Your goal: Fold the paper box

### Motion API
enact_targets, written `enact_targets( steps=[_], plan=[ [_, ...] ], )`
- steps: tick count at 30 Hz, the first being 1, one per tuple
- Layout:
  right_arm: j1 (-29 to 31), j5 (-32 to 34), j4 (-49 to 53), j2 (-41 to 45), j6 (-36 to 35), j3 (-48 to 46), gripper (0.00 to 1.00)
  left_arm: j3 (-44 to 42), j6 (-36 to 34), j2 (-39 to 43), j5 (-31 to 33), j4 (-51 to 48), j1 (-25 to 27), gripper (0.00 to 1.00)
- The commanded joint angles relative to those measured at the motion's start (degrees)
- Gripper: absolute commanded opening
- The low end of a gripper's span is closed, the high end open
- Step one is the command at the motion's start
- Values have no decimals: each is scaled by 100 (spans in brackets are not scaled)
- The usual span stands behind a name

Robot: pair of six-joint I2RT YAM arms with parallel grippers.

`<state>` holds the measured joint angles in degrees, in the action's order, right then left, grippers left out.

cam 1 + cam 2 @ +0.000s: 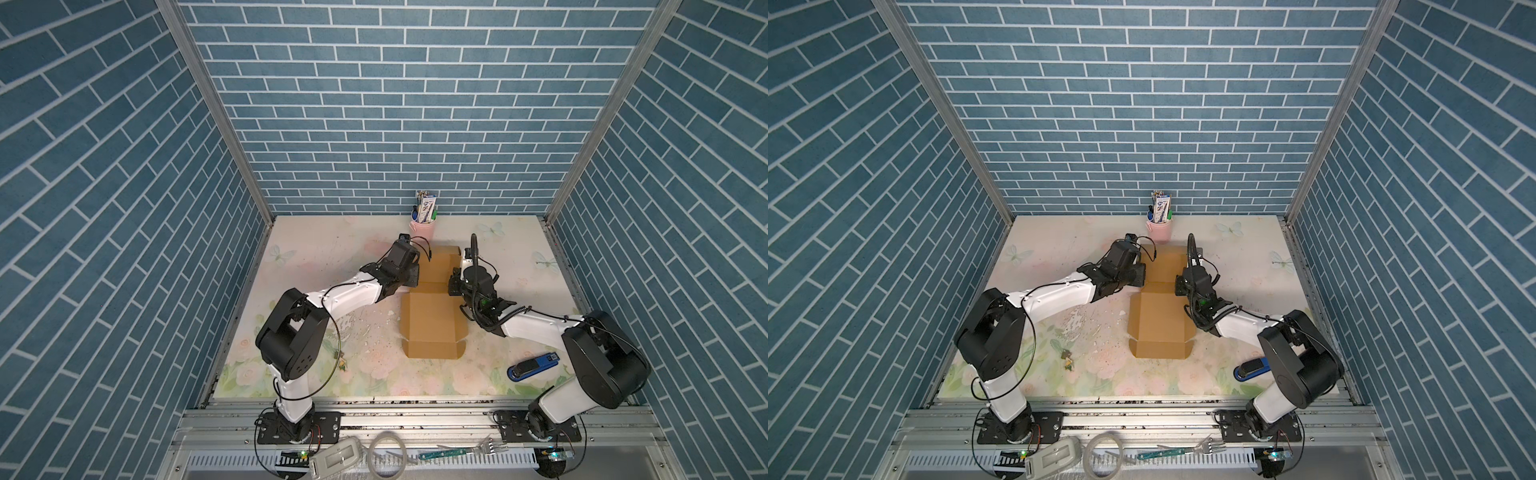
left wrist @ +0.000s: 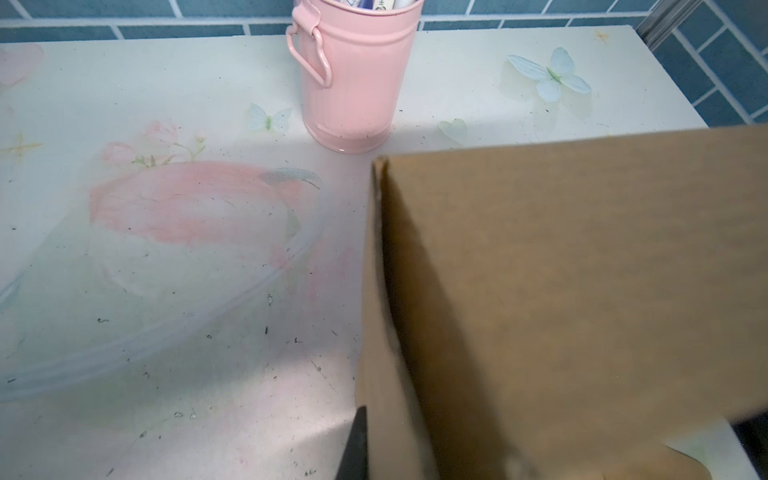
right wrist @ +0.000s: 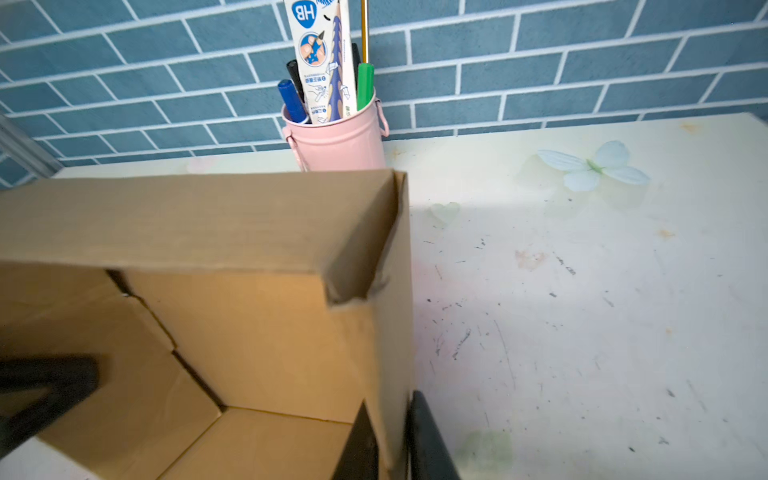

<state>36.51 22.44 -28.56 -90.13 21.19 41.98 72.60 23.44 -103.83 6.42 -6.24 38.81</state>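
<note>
I have the left tool [image 1: 410,277] clamped shut on the left wall of the paper box [image 1: 432,324]; one finger [image 2: 355,444] sits outside that wall, its partner hidden by cardboard. The right tool [image 1: 455,284] pinches the opposite wall, with a finger [image 3: 359,444] on either side of it. The raised end of the box stands between both tools on the desk [image 1: 324,249], its flat lid stretching toward the front of the desk. Just beyond the tools stands a pink pen pot [image 1: 422,229], near the box, not touching
</note>
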Motion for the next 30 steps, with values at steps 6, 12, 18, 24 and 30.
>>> enact_targets(
  steps=[6, 12, 18, 24, 30],
  plan=[
    [372, 2102, 377, -690, 220, 657, 0, 130, 97, 72, 105, -175, 35, 1],
    [588, 3183, 501, -978, 82, 975, 0, 218, 66, 118, 197, -362, 22, 1],
    [745, 3996, -135, -1205, -346, 953, 0, 311, 99, 63, 194, -489, 22, 1],
    [750, 4478, -512, -1336, -472, 1023, 0, 264, 180, 57, 200, -533, 22, 2],
    [738, 3715, -183, -954, -226, 824, 0, 228, 212, 38, 203, -519, 23, 2]
  ],
)
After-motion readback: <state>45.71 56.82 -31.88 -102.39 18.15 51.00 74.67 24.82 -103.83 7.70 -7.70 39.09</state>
